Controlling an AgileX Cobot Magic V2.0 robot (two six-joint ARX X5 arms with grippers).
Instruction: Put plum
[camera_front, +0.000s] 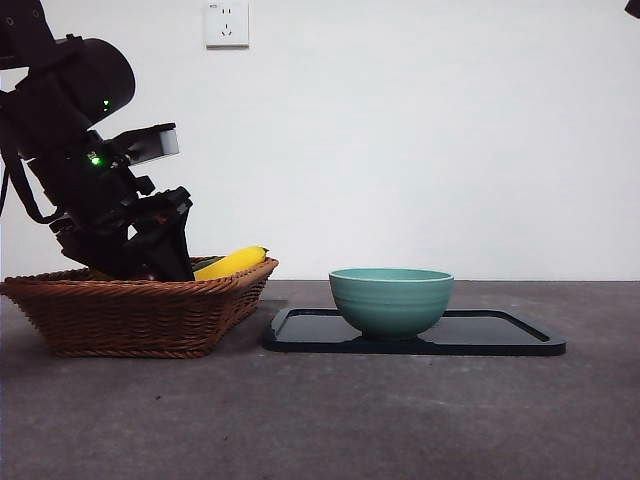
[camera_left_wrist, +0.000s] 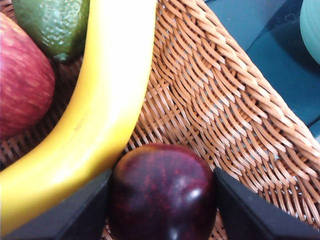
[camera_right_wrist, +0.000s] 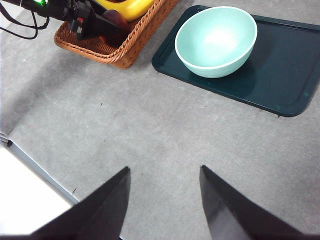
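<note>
The left gripper (camera_left_wrist: 162, 200) reaches down into the brown woven wicker basket (camera_left_wrist: 235, 115), and its two black fingers (camera_left_wrist: 75, 215) are opening around the small round dark maroon plum (camera_left_wrist: 162, 192), one on each side of the fruit. The plum sits low inside the basket, close to the inner wall and touching the long yellow banana (camera_left_wrist: 100, 110) that curves beside it. Beyond the banana lie a red apple (camera_left_wrist: 22, 82) and a bumpy green avocado (camera_left_wrist: 52, 25). In the front view the left arm comes down at a slant into the basket (camera_front: 140, 310), and a long stretch of the banana shows above the rim; the plum is hidden there. Just beside the basket on the grey desk (camera_front: 320, 420) lies a flat dark rectangular tray (camera_front: 500, 340), and a pale teal ceramic bowl (camera_front: 391, 300) stands upright on it. The right gripper (camera_right_wrist: 165, 195) hangs above bare desk, well apart from the basket and the tray, with its fingers (camera_right_wrist: 105, 205) spread apart and holding nothing. A white wall socket (camera_front: 227, 22) is mounted on the far wall.
</note>
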